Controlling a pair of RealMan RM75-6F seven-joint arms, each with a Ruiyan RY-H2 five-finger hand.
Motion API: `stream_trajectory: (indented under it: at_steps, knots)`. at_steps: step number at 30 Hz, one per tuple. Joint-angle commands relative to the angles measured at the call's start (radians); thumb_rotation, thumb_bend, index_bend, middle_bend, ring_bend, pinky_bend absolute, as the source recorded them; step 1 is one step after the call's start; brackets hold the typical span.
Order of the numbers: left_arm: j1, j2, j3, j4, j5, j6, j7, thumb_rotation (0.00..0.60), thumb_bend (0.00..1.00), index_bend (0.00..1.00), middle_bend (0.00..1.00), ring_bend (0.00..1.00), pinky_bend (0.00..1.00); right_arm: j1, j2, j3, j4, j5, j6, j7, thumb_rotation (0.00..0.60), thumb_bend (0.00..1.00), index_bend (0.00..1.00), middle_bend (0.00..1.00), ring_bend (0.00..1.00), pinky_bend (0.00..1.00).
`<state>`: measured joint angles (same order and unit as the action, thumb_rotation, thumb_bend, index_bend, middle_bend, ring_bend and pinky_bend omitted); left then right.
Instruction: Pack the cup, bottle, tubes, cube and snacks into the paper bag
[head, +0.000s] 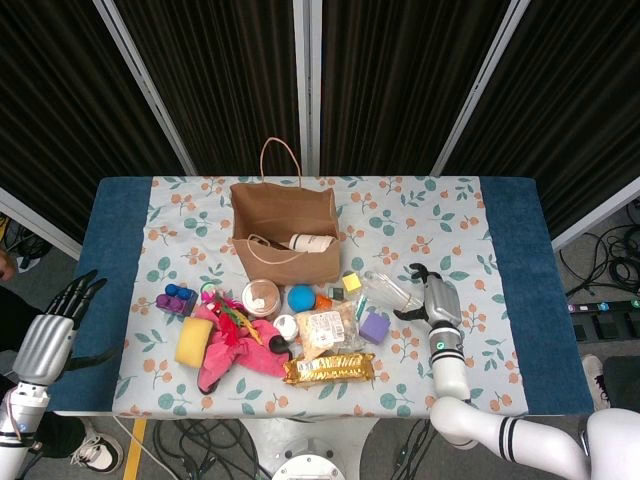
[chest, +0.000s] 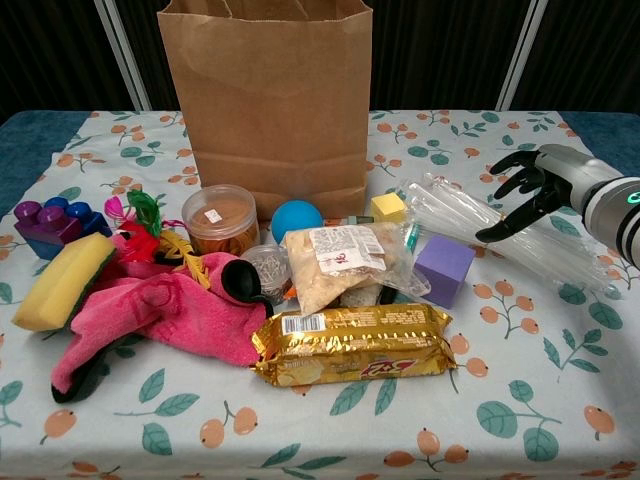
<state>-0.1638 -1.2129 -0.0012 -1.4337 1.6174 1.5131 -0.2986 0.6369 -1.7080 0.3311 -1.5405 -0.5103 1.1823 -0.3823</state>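
The brown paper bag (head: 285, 235) (chest: 265, 100) stands open at the back, and a white bottle (head: 310, 242) lies inside it. In front are the lidded cup (head: 260, 297) (chest: 220, 218), a clear snack bag (head: 327, 328) (chest: 345, 262), a gold snack pack (head: 328, 369) (chest: 350, 343) and the purple cube (head: 373, 327) (chest: 443, 268). The banded bundle of clear tubes (head: 385, 290) (chest: 500, 235) lies right of the cube. My right hand (head: 432, 300) (chest: 535, 190) hovers over the tubes' right part, fingers spread and curved down, holding nothing. My left hand (head: 50, 335) stays off the table's left edge, fingers extended.
A small yellow cube (head: 351, 282) (chest: 388, 207) and a blue ball (head: 300, 298) (chest: 297, 220) sit near the middle; a pink cloth (head: 230, 345) (chest: 170, 315), a yellow sponge (head: 192, 342) (chest: 60, 283) and purple-blue bricks (head: 175, 298) (chest: 50, 222) crowd the front left. The flowered tablecloth (head: 450, 220) lies bare at the right and back.
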Motion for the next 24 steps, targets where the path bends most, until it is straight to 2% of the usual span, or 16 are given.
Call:
stream_trajectory:
  at_steps: [1, 7, 10, 13, 17, 21, 24]
  knots:
    - [0.000, -0.001, 0.001, 0.000, 0.001, -0.002, 0.001, 0.600, 0.00, 0.11, 0.10, 0.06, 0.16, 0.013, -0.017, 0.003, 0.026, 0.027, -0.017, -0.026, 0.600, 0.06, 0.29, 0.32, 0.21, 0.34]
    - [-0.001, -0.001, -0.002, -0.002, -0.003, -0.002, 0.002, 0.600, 0.00, 0.11, 0.10, 0.06, 0.16, 0.018, -0.022, 0.006, 0.031, 0.046, -0.026, -0.052, 0.600, 0.19, 0.47, 0.44, 0.34, 0.50]
    - [-0.001, 0.000, -0.003, -0.005, -0.003, -0.002, 0.002, 0.600, 0.00, 0.11, 0.10, 0.06, 0.16, 0.009, 0.009, 0.017, -0.022, 0.027, -0.014, -0.045, 0.600, 0.22, 0.51, 0.47, 0.36, 0.53]
    - [-0.002, 0.001, -0.003, -0.009, 0.001, -0.001, 0.001, 0.600, 0.00, 0.11, 0.10, 0.06, 0.16, -0.014, 0.084, 0.049, -0.150, -0.040, 0.041, -0.021, 0.600, 0.23, 0.52, 0.47, 0.37, 0.53]
    - [-0.006, 0.002, -0.004, -0.012, 0.004, -0.002, -0.003, 0.600, 0.00, 0.11, 0.10, 0.06, 0.16, -0.058, 0.245, 0.110, -0.394, -0.204, 0.176, -0.021, 0.600, 0.23, 0.52, 0.47, 0.37, 0.53]
    - [-0.008, -0.001, -0.003, -0.013, 0.007, -0.003, -0.007, 0.600, 0.00, 0.11, 0.10, 0.06, 0.16, -0.048, 0.383, 0.197, -0.570, -0.344, 0.271, -0.101, 0.600, 0.23, 0.52, 0.47, 0.37, 0.53]
    - [-0.007, -0.003, -0.004, -0.012, 0.007, 0.001, -0.010, 0.600, 0.00, 0.11, 0.10, 0.06, 0.16, 0.017, 0.438, 0.268, -0.626, -0.384, 0.286, -0.204, 0.600, 0.23, 0.53, 0.48, 0.37, 0.53]
